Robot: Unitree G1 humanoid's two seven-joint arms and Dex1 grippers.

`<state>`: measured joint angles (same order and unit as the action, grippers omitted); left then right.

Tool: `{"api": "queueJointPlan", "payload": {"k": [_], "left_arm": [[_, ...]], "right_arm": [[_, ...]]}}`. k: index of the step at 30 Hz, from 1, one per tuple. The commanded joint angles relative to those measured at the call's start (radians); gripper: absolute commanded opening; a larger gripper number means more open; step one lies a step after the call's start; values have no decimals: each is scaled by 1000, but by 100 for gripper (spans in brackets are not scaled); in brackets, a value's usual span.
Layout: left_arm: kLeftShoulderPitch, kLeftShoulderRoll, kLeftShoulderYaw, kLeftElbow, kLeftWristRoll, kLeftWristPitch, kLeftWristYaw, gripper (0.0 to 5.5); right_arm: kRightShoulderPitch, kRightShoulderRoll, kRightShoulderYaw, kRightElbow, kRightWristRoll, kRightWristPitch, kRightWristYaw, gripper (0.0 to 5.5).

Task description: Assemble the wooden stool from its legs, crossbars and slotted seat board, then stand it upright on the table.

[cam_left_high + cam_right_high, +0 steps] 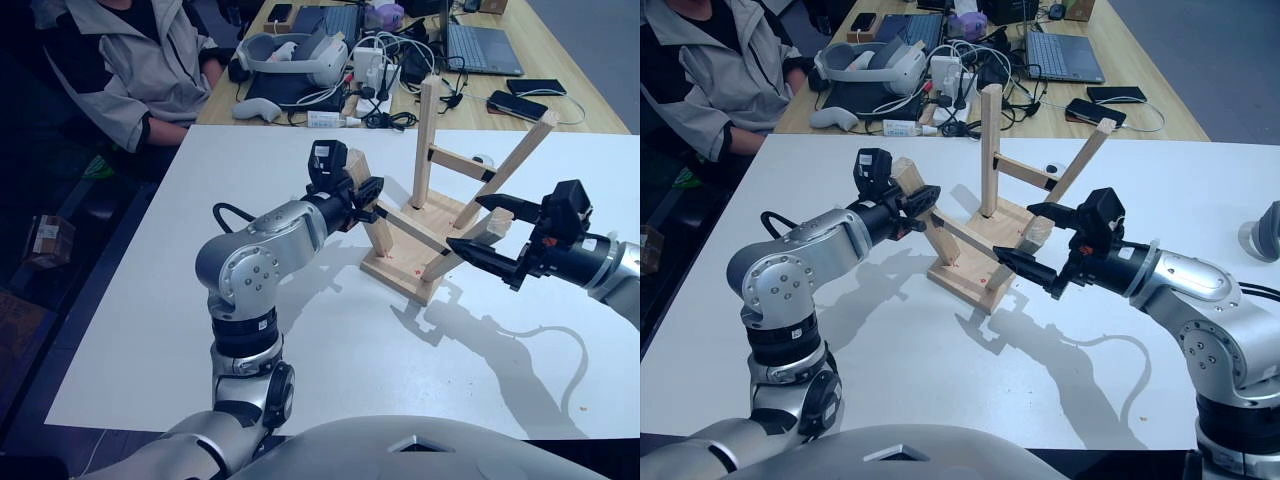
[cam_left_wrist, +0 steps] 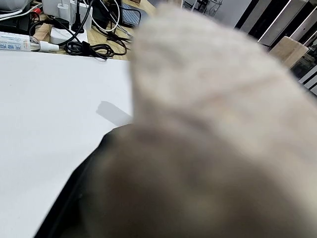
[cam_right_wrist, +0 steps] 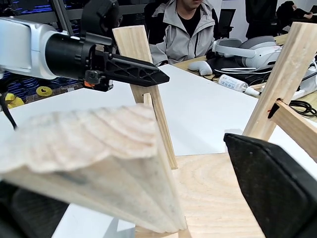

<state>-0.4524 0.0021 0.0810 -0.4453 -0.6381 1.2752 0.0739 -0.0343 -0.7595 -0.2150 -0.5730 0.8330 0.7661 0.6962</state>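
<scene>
While turned seat board [image 1: 412, 268] down on the white bench [image 1: 180, 230], shows the wooden stool [image 1: 430, 215] with four legs up, crossbars [image 1: 462, 165] fitted. Pinched near the top of the near-left leg [image 1: 380, 235] by the left end effector [image 1: 368, 196]. Straddled at the near-right leg [image 1: 492, 228] by the right end effector [image 1: 465, 220], spread wide, wood between its fingers

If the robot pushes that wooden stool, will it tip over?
The stool is probably stiff, being wood. Upside down on its flat seat, it likely slides rather than tips. Its leg in the left hand may wiggle.
</scene>
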Motion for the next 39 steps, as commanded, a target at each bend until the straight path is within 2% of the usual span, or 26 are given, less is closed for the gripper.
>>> {"api": "queueJointPlan", "payload": {"k": [1, 3, 12, 15, 20, 25, 39], "left_arm": [[8, -9, 9, -6, 8, 41, 5, 237], [3, -22, 16, -6, 8, 54, 10, 268], [35, -102, 70, -68, -9, 75, 25, 268], [58, -55, 15, -90, 6, 96, -4, 268], [95, 81, -166, -85, 83, 67, -47, 268], [105, 154, -259, -62, 147, 39, -74, 268], [100, 202, -366, -33, 228, 21, -136, 268]], "right_arm": [[7, 5, 14, 2, -18, -13, 4, 491], [17, 6, 10, -8, -18, -13, 1, 491], [29, 4, 9, -17, -17, -12, -5, 491], [34, 3, 4, -23, -15, -11, -8, 491], [28, 3, 7, -23, -13, -10, -11, 491], [25, 6, 12, -23, -17, -12, -16, 491], [15, 19, 31, -15, -38, -24, -19, 491]]}}
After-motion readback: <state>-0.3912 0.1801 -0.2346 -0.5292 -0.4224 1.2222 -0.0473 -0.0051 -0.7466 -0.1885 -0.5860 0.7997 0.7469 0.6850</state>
